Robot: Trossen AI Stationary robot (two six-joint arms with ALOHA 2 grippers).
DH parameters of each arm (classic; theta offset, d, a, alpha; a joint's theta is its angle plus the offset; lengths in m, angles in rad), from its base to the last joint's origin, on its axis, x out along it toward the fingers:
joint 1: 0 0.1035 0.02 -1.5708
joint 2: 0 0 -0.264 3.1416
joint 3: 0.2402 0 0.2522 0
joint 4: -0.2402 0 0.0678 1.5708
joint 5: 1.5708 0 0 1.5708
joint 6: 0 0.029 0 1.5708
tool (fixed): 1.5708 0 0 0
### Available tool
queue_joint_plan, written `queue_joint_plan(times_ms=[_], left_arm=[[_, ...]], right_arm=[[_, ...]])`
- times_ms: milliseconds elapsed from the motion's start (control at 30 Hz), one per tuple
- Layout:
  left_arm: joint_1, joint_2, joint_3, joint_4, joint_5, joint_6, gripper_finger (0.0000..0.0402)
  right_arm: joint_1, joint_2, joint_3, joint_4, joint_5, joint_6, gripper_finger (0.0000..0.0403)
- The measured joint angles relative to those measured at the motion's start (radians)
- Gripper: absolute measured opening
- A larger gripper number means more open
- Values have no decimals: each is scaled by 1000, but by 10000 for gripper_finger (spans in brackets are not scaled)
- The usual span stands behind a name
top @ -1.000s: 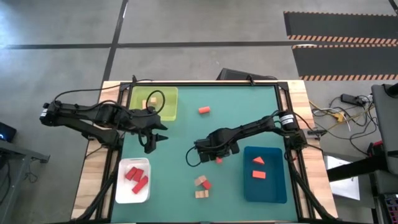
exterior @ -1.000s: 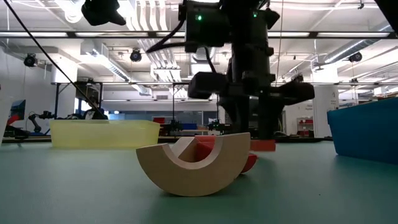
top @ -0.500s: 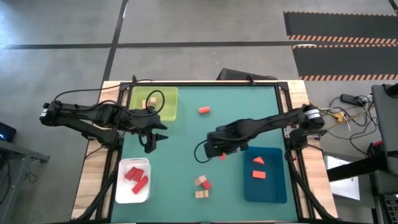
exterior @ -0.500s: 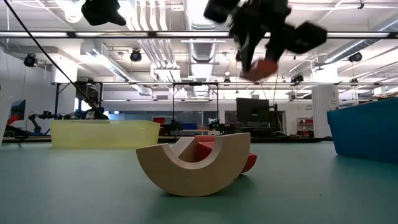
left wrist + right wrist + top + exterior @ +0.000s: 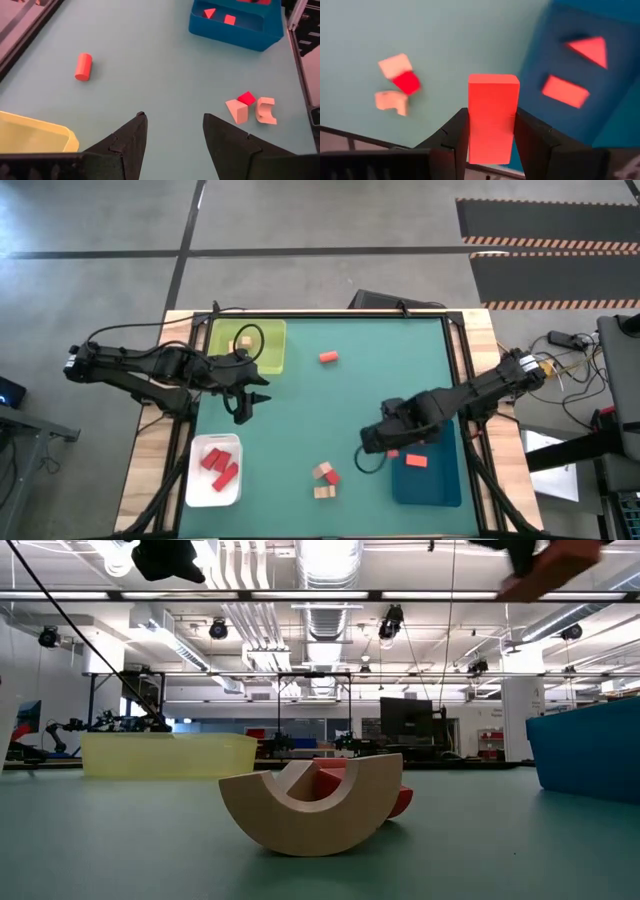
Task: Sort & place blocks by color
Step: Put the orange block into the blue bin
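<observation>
Teal table (image 5: 330, 410), concrete floor around. Right gripper (image 5: 491, 131) clamps orange block (image 5: 492, 115) beside blue tray (image 5: 440, 480); left gripper (image 5: 172, 131) open, empty.

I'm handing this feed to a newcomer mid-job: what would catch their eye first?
First, the right gripper, shut on an orange block, at the blue tray's near-left edge, where two orange pieces already lie. Next, the small cluster of tan and red blocks left on the green mat beside it. The left gripper hangs open between the yellow-green tray and the white tray.
</observation>
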Motion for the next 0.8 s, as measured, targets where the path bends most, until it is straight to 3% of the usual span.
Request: queue_joint_plan(times_ms=[367,800], left_arm=[[0,0,0,0,-4,2,177],[0,0,0,0,-5,-18,177]], right_arm=[[119,-69,-99,-34,-13,128,119],[133,-283,-460,154,-39,205,119]])
